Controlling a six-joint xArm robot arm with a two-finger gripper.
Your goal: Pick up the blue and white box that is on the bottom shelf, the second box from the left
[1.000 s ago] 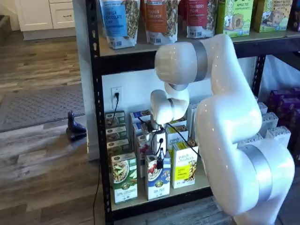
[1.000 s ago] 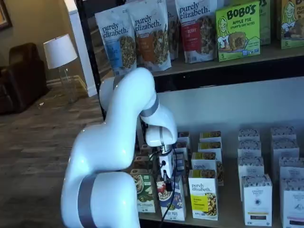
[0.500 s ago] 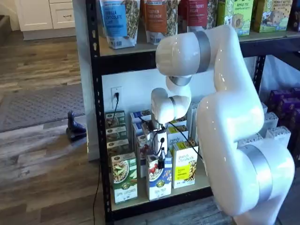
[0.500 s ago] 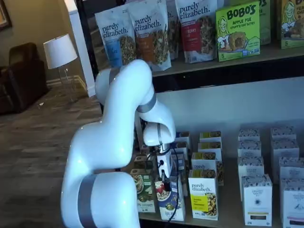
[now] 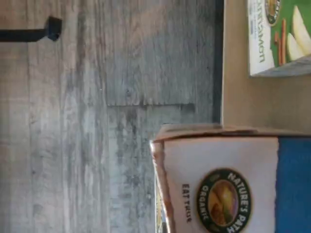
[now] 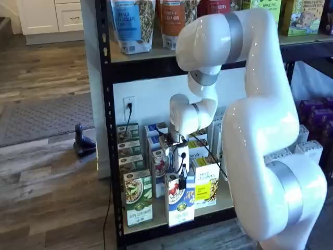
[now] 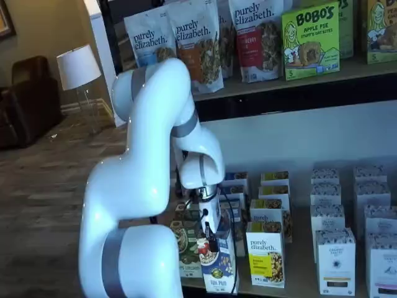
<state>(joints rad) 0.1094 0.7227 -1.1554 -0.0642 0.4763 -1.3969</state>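
The gripper [image 6: 181,183] is clamped on the top of the blue and white box [image 6: 180,205], which tilts out past the bottom shelf [image 6: 156,221] front edge, at three o'clock of the green-and-white box [image 6: 137,198]. Grasp looks done; lifting clear remains.

blue and white box [image 6: 180,204], seemingly red berries

Glossy white plastic robot arm [image 6: 260,130] with matt grey bands. Printed cardboard blue and white box [image 6: 180,203], smooth, slight sheen. Black painted steel rack [image 6: 104,104]; matt pale tan board bottom shelf [image 5: 238,104]. Grey wood-plank floor [image 5: 97,121], visibly grained.
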